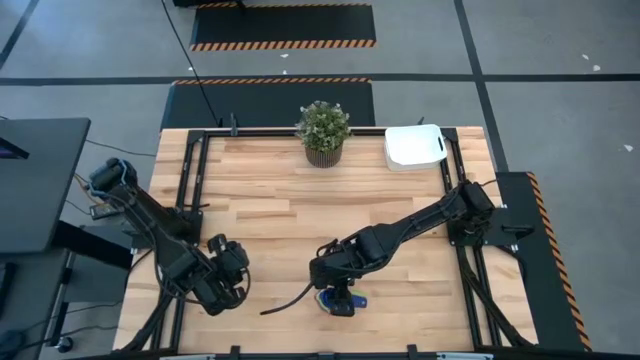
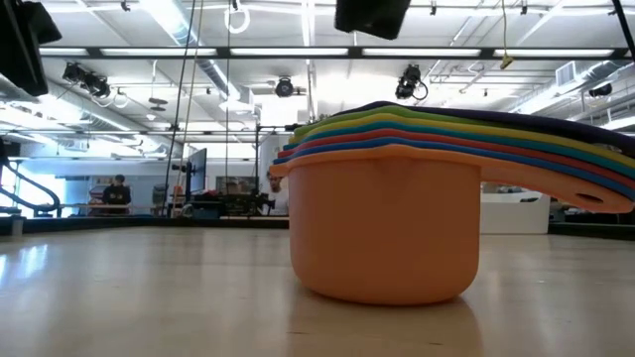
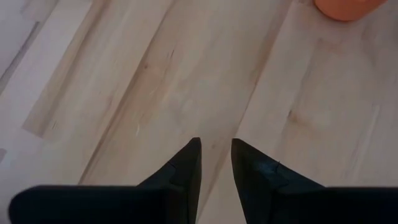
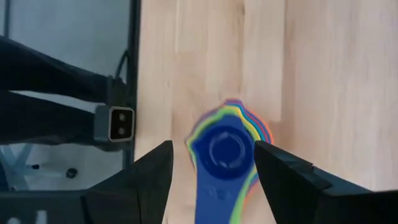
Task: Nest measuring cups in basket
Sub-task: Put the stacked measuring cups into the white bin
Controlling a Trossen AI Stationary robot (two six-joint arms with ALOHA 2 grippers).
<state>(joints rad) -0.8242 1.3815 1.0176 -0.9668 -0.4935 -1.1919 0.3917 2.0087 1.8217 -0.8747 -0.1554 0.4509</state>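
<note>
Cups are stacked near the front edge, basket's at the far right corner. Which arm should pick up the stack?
Right. The right gripper is open directly above the stack of cups, and the basket is on its side. The left gripper sits off to the side over bare table.

measuring cups [image 1: 340,299] mostly hidden under the right gripper [image 1: 338,297] from above, stack's handles cut off in the low view, lower cups' colours barely peeking out
</note>
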